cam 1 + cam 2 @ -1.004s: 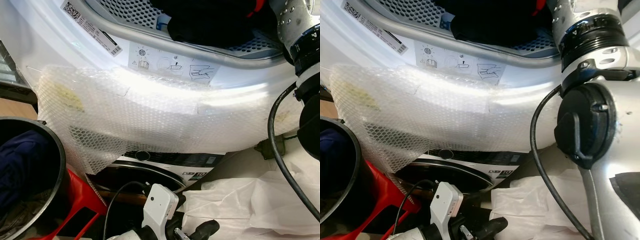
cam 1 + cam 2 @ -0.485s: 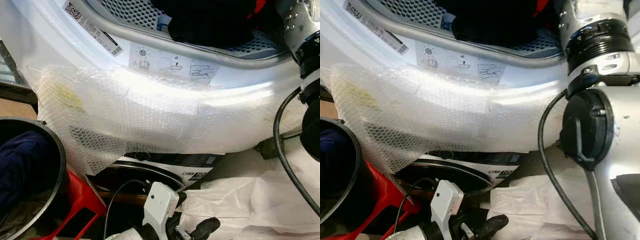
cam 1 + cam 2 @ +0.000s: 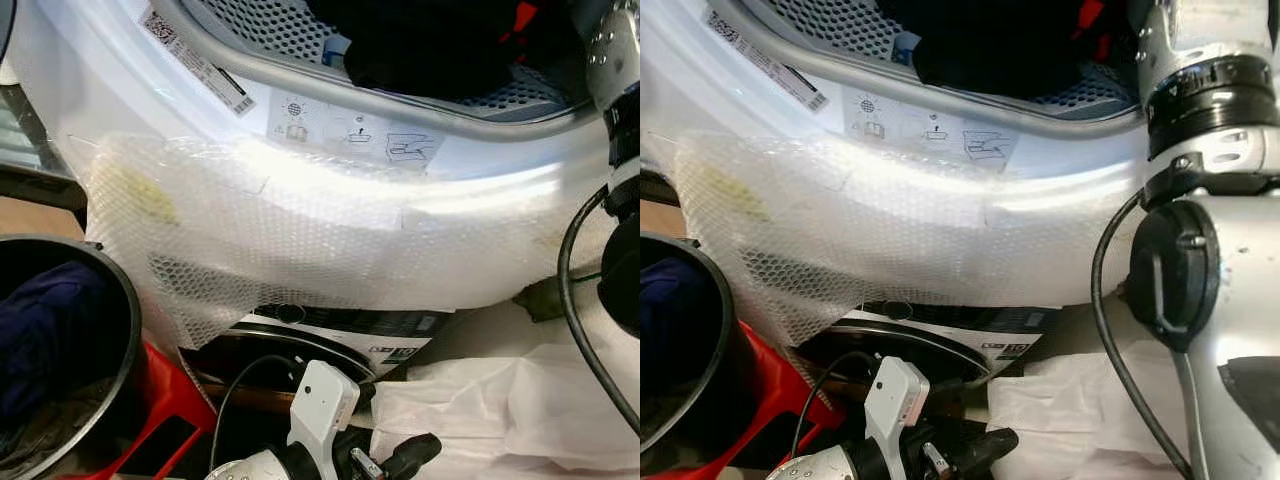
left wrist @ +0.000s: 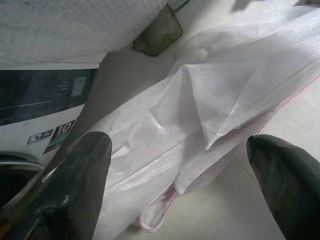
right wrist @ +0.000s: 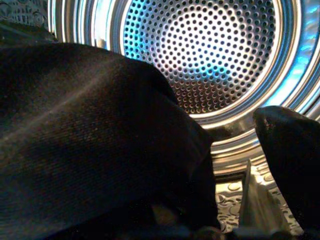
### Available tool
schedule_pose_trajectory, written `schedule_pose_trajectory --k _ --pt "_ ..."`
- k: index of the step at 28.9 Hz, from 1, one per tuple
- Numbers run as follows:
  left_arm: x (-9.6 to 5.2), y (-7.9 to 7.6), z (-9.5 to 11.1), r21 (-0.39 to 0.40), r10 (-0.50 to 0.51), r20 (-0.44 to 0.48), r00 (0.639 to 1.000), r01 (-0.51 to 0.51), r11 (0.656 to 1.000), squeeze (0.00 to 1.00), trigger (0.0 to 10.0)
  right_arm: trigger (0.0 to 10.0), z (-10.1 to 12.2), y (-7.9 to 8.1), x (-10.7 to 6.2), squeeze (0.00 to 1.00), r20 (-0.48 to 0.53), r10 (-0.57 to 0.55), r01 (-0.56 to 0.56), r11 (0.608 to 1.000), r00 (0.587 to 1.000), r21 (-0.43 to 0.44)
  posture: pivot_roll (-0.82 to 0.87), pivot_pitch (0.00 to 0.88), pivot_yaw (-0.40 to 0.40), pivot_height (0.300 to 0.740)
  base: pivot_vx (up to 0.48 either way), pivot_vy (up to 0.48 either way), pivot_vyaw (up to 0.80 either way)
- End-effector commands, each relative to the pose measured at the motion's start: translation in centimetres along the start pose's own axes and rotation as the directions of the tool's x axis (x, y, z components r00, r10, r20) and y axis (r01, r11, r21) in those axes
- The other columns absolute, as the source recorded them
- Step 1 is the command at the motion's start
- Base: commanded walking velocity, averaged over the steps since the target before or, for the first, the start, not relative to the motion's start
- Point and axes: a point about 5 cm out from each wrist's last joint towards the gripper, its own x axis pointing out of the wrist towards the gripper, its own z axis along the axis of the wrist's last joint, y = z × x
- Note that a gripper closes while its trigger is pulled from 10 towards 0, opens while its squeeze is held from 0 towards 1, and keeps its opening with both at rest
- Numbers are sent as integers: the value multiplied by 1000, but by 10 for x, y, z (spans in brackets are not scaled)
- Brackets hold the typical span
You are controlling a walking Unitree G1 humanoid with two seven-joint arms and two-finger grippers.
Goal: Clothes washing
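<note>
A white machine's open drum (image 3: 300,75) is at the top, with dark clothes (image 3: 420,40) and a bit of red cloth inside. My right arm (image 3: 1210,150) reaches up into it. In the right wrist view my right gripper (image 5: 220,150) is open inside the perforated steel drum (image 5: 220,55). A black garment (image 5: 90,130) lies over one finger, while the other finger (image 5: 292,165) is bare. My left gripper (image 4: 180,145) hangs low and open, holding nothing, above a white mesh laundry bag (image 4: 200,100) on the floor.
Bubble wrap (image 3: 300,230) covers the machine's front below the opening. A second machine (image 3: 330,325) with a dark panel sits underneath. A dark round bin (image 3: 125,310) with blue clothes (image 3: 40,330) stands at the left, beside a red frame (image 3: 165,400). A black cable (image 3: 580,330) hangs from my right arm.
The whole picture has shifted slightly right and down, so the camera moved. My right arm has drifted a little to the right at the drum. The left gripper stays low and open.
</note>
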Motion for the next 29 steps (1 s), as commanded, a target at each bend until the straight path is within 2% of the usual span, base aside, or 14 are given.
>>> schedule_pose_trajectory --k 1,4,6,10,17,24,29 --pt "1 -3 -3 -22 -30 -4 1000 30 999 0 10000 10000 6 -13 -5 0 23 -70 70 997 997 14 -108 159 -229 740 0 0 0" --pt "2 -3 -3 -21 -32 -5 999 32 999 0 10000 10000 3 -7 -7 0 30 -77 76 997 997 16 -113 155 -228 740 0 0 0" --pt "4 -3 -2 -18 -38 -2 999 38 999 0 10000 10000 -1 3 -12 0 47 -45 48 997 998 -61 -116 150 -227 740 0 0 0" --pt "5 -1 -1 -13 -39 3 999 39 999 0 10000 10000 -3 3 -17 0 15 11 -9 997 1000 -76 -124 147 -225 740 0 0 0" --pt "7 0 -1 -11 -49 3 999 49 999 0 10000 10000 -2 3 -30 0 2 -5 5 998 1000 -63 -138 141 -223 740 0 0 0" --pt "8 1 0 -8 -52 8 999 52 999 0 10000 10000 -9 -15 -48 0 -14 -51 50 996 999 -77 -142 139 -216 740 0 0 0" --pt "7 2 0 -7 -57 10 998 57 998 0 10000 10000 0 -30 -64 0 35 -14 14 1000 999 -17 -148 137 -207 740 0 0 0"
